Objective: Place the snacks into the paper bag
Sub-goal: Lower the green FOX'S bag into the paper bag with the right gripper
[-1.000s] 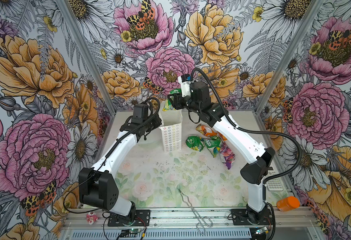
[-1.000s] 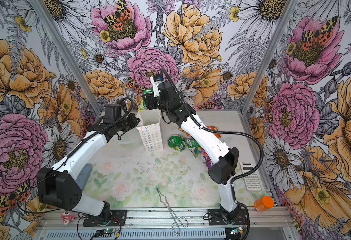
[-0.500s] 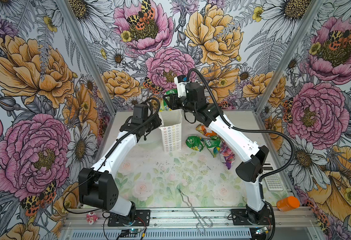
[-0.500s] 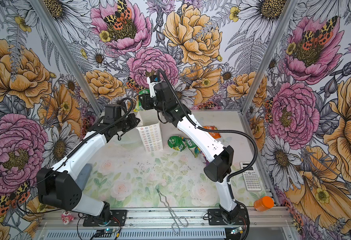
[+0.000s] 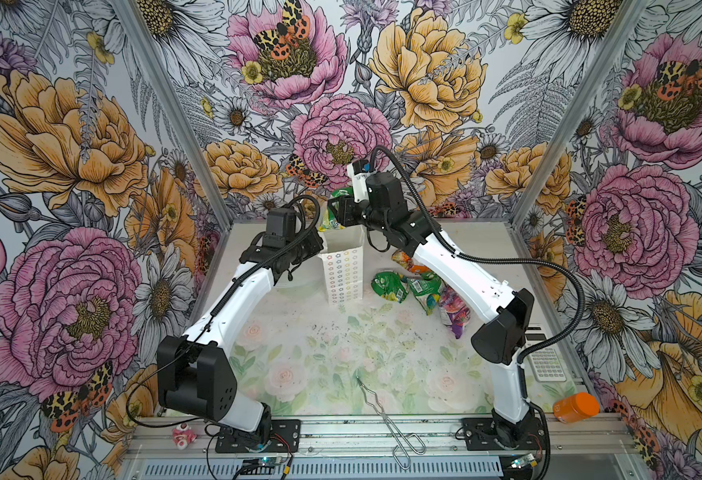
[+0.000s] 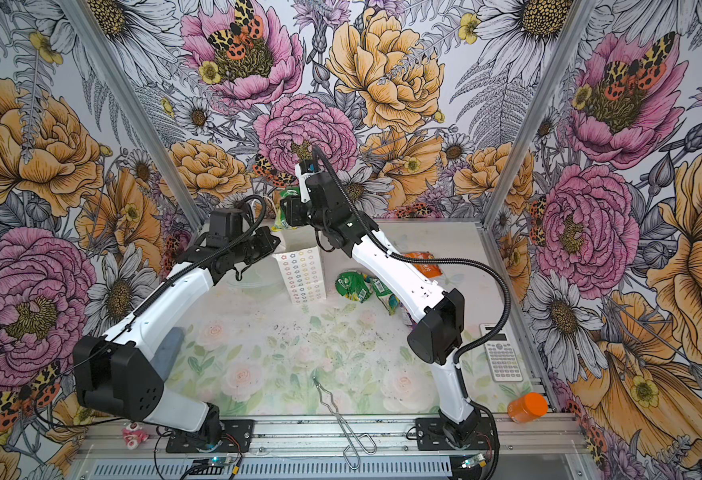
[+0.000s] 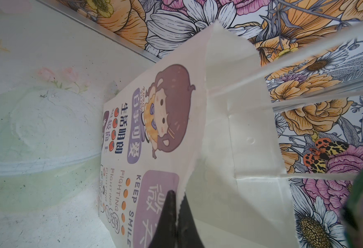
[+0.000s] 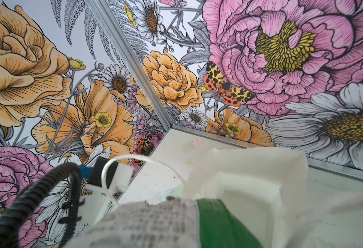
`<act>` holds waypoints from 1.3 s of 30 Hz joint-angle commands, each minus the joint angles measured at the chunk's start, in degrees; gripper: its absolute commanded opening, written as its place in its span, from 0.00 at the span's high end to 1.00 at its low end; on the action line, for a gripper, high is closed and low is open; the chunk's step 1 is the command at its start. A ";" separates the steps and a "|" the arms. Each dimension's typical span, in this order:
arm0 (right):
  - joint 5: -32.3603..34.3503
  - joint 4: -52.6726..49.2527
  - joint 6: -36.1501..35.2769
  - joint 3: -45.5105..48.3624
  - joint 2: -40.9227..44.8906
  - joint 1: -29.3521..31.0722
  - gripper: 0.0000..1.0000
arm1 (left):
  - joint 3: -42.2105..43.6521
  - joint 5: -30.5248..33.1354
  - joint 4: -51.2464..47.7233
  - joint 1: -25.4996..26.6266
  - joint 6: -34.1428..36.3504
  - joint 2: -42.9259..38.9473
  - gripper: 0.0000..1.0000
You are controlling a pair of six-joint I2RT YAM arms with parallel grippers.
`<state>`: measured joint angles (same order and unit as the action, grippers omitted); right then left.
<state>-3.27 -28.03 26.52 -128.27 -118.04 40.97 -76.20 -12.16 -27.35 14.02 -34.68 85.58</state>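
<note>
The white paper bag (image 5: 343,268) (image 6: 303,274) stands upright at the back of the table with its mouth open. My left gripper (image 5: 320,245) (image 7: 177,198) is shut on the bag's near rim, and the cartoon-girl face of the bag (image 7: 169,120) shows beside it. My right gripper (image 5: 341,210) (image 6: 293,210) is shut on a green snack packet (image 5: 332,218) (image 8: 219,225) that hangs over the bag's far rim. Its fingers are hidden in the right wrist view. Several more snacks lie right of the bag: green (image 5: 388,286), orange (image 5: 407,259), purple-pink (image 5: 455,311).
Metal tongs (image 5: 386,411) lie at the front middle. A calculator (image 5: 546,363) and an orange bottle (image 5: 575,407) sit at the front right, a small pink toy (image 5: 183,436) on the front rail. A clear round lid (image 5: 299,282) lies left of the bag.
My right gripper has lowered the green packet a little at the bag's far rim. The left arm and the bag have stayed put.
</note>
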 commanded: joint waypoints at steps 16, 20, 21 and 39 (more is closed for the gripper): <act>5.73 0.13 -1.88 4.97 1.28 1.13 0.55 | 0.35 -1.82 2.17 -0.17 -1.45 -1.29 1.00; 7.17 -0.88 -2.94 5.33 1.57 1.30 0.55 | 0.27 -1.96 2.23 -0.20 -1.45 -0.99 1.00; 7.41 -1.10 -3.14 5.42 1.56 1.30 0.55 | 0.19 -1.99 2.30 -0.18 -1.53 -0.88 1.00; 9.38 -2.29 -4.20 5.15 1.58 1.84 0.44 | -0.15 -2.63 2.64 -0.13 -1.71 -0.16 1.00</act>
<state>4.82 -31.46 22.85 -122.61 -118.04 42.44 -76.20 -12.97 -27.07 14.02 -35.92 85.60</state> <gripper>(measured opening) 0.551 0.050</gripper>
